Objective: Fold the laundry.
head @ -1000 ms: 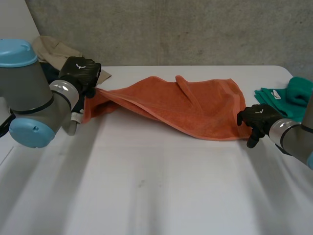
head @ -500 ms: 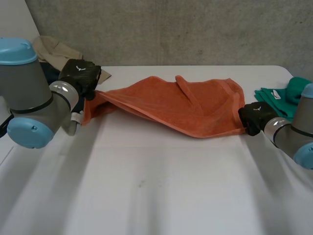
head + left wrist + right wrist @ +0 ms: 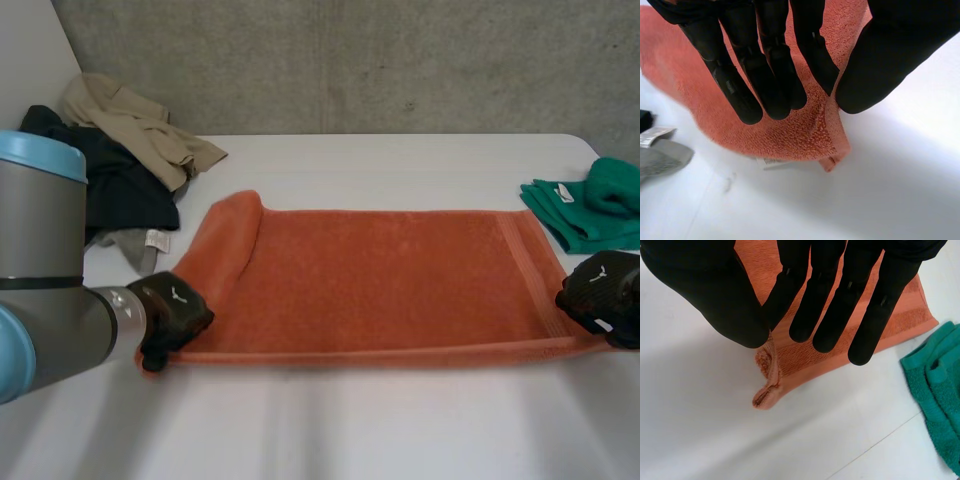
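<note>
The orange towel (image 3: 370, 270) lies spread across the middle of the white table (image 3: 400, 430), its near edge held straight between the hands, probably to square it for a fold. The left hand (image 3: 172, 318) pinches the near left corner between thumb and straight fingers (image 3: 770, 75); the right hand (image 3: 605, 305) pinches the near right corner likewise. Bare table lies in front; a green cloth (image 3: 585, 205) and a clothes pile (image 3: 120, 160) crowd the ends.

Bright, diffuse light falls evenly over the white table (image 3: 400, 160)
</note>
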### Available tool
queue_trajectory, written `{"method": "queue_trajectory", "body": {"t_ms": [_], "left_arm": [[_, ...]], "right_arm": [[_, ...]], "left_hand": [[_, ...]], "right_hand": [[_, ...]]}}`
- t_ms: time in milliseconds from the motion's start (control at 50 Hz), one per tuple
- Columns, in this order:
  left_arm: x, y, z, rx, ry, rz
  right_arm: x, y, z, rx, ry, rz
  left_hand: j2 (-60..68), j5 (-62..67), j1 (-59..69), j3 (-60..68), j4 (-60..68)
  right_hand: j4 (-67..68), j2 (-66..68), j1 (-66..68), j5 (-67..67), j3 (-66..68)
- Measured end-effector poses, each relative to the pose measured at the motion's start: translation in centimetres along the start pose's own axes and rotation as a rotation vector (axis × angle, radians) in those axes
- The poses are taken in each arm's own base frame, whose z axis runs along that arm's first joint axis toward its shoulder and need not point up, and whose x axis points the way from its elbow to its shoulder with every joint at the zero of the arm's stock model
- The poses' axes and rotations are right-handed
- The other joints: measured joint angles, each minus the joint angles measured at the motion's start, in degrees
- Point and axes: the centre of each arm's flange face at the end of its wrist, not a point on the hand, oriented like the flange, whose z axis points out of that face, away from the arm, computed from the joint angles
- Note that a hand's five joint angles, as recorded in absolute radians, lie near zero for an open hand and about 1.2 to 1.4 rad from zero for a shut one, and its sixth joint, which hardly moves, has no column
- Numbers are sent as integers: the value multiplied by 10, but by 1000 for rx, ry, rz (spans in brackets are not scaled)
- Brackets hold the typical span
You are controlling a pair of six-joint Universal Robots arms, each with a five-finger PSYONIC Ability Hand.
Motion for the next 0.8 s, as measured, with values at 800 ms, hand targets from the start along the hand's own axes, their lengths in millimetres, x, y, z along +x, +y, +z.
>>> {"method": "queue_trajectory", "body": {"t_ms": [800], "left_arm": [[-228,-181,-91,1164,-961,-271]], "right_arm": [[189,-167,-36,1075,1070,334]], "left_hand": [[1,0,0,0,0]], "right_hand": [[2,0,0,14,2]]}}
